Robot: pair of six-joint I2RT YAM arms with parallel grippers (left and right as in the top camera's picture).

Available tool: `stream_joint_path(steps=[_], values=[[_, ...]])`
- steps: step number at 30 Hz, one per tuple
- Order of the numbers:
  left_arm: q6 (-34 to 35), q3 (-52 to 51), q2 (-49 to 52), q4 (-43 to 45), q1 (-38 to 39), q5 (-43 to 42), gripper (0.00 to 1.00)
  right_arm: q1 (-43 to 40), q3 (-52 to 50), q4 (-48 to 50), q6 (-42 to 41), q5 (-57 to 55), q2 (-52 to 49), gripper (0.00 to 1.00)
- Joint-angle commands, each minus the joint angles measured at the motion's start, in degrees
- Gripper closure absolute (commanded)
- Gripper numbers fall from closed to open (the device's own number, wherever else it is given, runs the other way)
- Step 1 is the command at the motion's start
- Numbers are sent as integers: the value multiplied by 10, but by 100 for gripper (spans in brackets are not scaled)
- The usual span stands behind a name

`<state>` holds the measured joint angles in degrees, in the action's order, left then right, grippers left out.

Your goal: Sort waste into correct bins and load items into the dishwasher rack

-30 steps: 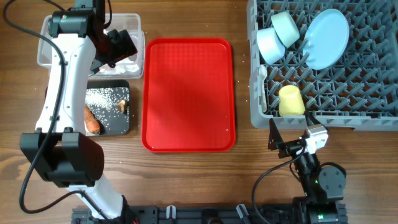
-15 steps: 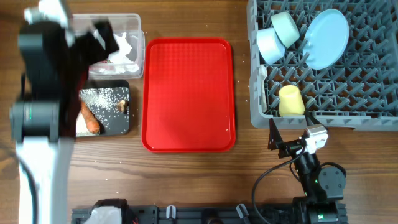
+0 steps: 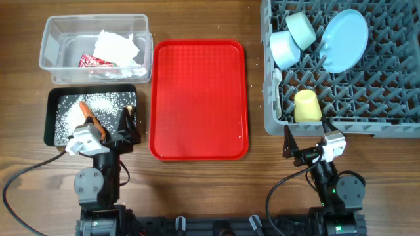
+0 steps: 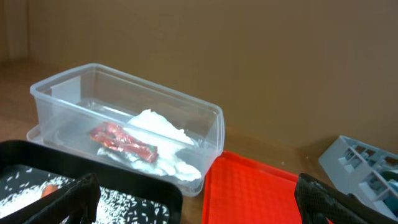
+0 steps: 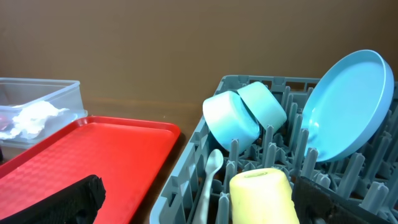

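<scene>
The clear tub (image 3: 46, 46) holds crumpled tissue (image 3: 117, 47) and the red wrapper (image 3: 94, 61); both also show in the left wrist view (image 4: 158, 124). The black tray (image 3: 52, 118) holds rice (image 3: 98, 101) and the carrot piece (image 3: 87, 110). The brown lump is partly hidden by my left gripper. The grey rack (image 3: 407, 124) holds the plate (image 3: 344, 40), two bowls (image 3: 285, 48) (image 3: 302, 27), the yellow cup (image 3: 307, 106) and the white spoon (image 3: 277, 82). My left gripper (image 3: 105, 131) (image 4: 199, 208) is open and empty at the black tray's front edge. My right gripper (image 3: 307, 141) (image 5: 205, 208) is open and empty in front of the rack.
The flat red serving tray (image 3: 199, 98) lies bare between the bins and the rack. Both arm bases stand at the table's front edge. A brown wall backs the table in the wrist views.
My left arm has pulled back from over the clear tub to the front left, and the tub and black tray are now uncovered. The right arm has not moved.
</scene>
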<state>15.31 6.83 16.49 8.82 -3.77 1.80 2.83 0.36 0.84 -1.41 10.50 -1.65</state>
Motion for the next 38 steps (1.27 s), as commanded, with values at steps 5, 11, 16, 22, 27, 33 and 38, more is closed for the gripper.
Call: stream_joint_path(steps=[5,11,16,22,27,33,38], values=[[-12,-65,-110,-24,-2,-18,0,-2,-1,1,-1,10,2,0],[-14,-65,-163,-132,-2,-26,0,-2,-1,1,-1,10,2,0],[-14,-65,-162,-132,-2,-26,0,-2,-1,1,-1,10,2,0],[-14,-65,-162,-132,-2,-26,0,-2,-1,1,-1,10,2,0],[-14,-65,-162,-132,-2,-26,0,-2,-1,1,-1,10,2,0],[-14,-65,-162,-132,-2,-26,0,-2,-1,1,-1,10,2,0],[-14,-65,-162,-132,-2,-26,0,-2,-1,1,-1,10,2,0]])
